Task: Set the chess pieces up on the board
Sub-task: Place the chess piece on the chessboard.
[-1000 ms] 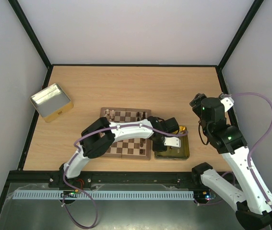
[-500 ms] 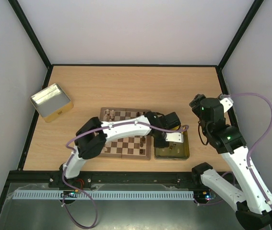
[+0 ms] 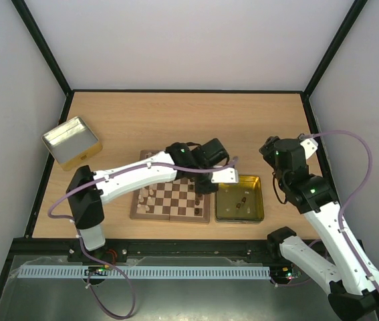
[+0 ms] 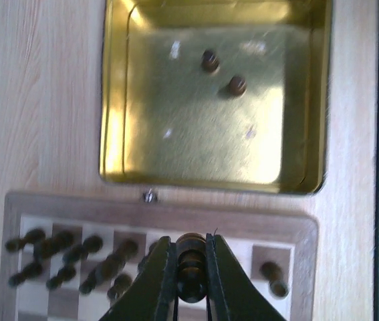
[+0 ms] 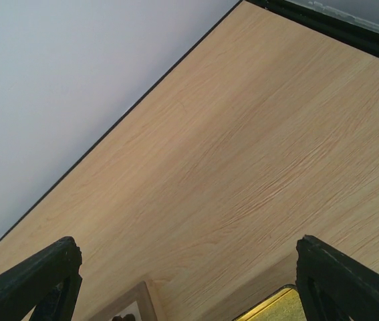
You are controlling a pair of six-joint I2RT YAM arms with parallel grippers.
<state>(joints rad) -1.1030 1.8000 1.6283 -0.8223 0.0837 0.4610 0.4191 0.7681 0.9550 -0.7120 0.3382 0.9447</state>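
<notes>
A dark brown chess piece (image 4: pixel 192 266) is pinched upright in my left gripper (image 4: pixel 190 244), which is shut on it above the board (image 4: pixel 296 231), near the board's edge that faces the gold tin. More dark chess pieces (image 4: pixel 62 257) crowd the board's squares to the left, and one stands alone at the right (image 4: pixel 273 277). From above, the left gripper (image 3: pixel 205 186) hangs over the right side of the board (image 3: pixel 176 200). My right gripper (image 5: pixel 189 281) is open and holds nothing; it hovers over bare table beyond the tin (image 3: pixel 268 148).
The yellow-gold tin (image 3: pixel 257 200) lies right of the board and holds two dark pieces (image 4: pixel 209 60) (image 4: pixel 236 85). A silver tin (image 3: pixel 71 142) sits at the far left. White walls with black frame bars surround the table.
My left arm has swung from the gold tin back over the board's right side, carrying the dark piece; its jaws finished tightening on it. The right arm barely shifted.
</notes>
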